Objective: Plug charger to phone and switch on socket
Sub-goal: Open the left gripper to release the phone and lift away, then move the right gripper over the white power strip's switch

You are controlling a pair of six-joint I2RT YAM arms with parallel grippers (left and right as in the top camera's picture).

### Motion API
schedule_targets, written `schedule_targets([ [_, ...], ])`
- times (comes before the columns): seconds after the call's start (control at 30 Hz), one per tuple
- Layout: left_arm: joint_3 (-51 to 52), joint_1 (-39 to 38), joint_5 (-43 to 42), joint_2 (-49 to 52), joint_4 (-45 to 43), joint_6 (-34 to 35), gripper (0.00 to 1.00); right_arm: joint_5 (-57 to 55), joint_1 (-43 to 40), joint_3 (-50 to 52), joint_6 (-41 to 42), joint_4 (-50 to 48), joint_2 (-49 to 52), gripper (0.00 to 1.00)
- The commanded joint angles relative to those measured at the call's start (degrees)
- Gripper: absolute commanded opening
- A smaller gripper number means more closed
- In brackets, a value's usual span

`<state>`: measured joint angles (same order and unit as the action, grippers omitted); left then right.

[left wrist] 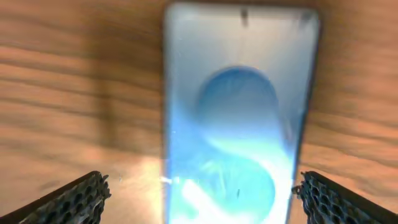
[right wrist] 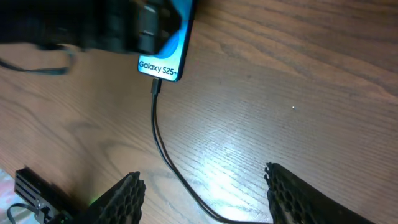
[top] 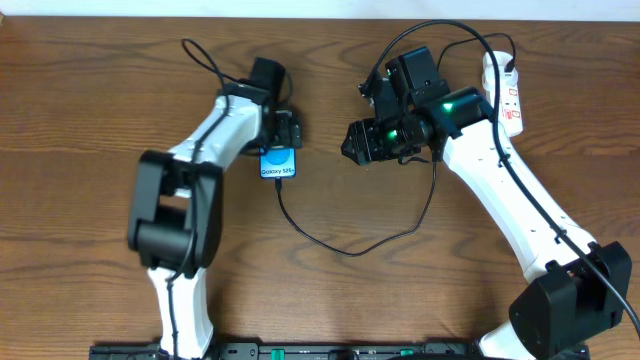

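The phone (top: pixel 279 164) lies flat on the wooden table, its blue screen with black "Galaxy" text facing up. It fills the left wrist view (left wrist: pixel 239 124). My left gripper (top: pixel 284 136) is open over the phone's far half, with one finger on each side (left wrist: pixel 199 190). The charger's thin black cable (top: pixel 345 250) has its tip in the phone's near end (right wrist: pixel 157 87). It loops across the table and passes under my right arm. Its plug is hidden. My right gripper (top: pixel 356 142) is open and empty above the cable (right wrist: pixel 205 193). The socket (top: pixel 506 96) lies at the far right.
Black robot cables (top: pixel 450 30) (top: pixel 205 60) arch over my right arm and trail behind my left arm. A black rail (top: pixel 300 350) runs along the table's front edge.
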<state>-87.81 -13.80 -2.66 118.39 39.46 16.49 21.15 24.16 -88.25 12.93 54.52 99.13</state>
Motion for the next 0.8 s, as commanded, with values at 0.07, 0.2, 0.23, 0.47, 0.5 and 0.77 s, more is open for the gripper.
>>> schedule_targets([
  [0.07,-2.2,4.2,0.4,-17.1,2.3,0.1,1.0,0.2,-0.9,-4.2,-1.9,0.0,-2.8,0.64],
  [0.2,-2.2,7.2,0.4,-28.0,4.8,0.1,1.0,0.0,-2.8,-6.3,-1.8,0.2,-5.0,0.65],
  [0.23,-2.2,8.0,0.4,-30.8,5.4,0.1,1.0,-0.1,-3.9,-6.6,-1.6,0.5,-5.7,0.65],
  [0.47,-2.2,11.3,0.4,-42.1,8.0,0.1,1.0,-0.3,-16.3,-6.8,-1.2,3.0,-7.7,0.64],
  [0.5,-2.2,11.5,0.4,-42.9,8.1,0.1,1.0,-0.3,-18.4,-6.8,-1.2,3.5,-7.7,0.64],
  [0.77,-2.2,11.6,0.4,-44.1,8.5,0.1,1.0,-5.4,-32.9,-6.6,-2.3,3.1,-6.2,0.65],
])
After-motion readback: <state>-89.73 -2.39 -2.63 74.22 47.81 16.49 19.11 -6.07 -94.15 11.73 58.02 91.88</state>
